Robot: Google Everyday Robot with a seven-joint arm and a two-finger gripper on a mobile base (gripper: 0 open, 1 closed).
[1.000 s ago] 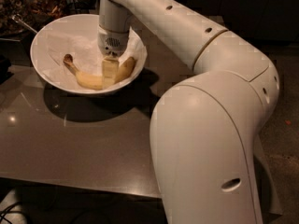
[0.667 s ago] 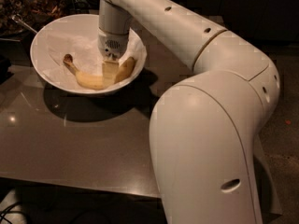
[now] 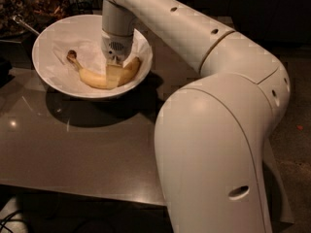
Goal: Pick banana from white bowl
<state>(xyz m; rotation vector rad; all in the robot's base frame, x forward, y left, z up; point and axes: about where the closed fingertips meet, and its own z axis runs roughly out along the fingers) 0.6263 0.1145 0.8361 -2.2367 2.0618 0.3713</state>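
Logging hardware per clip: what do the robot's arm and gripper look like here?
The arm is off-white plastic: thick rounded tubular segments with small dark holes and bulky joints. No cables or lettering show on it. The gripper, inside the white bowl over the banana, has a cylindrical wrist with a speckled grille patch.

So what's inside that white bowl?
A banana lies on crumpled white paper lining the white bowl. The gripper is down over the banana's middle, hiding that part. The paper covers the bowl's bottom.
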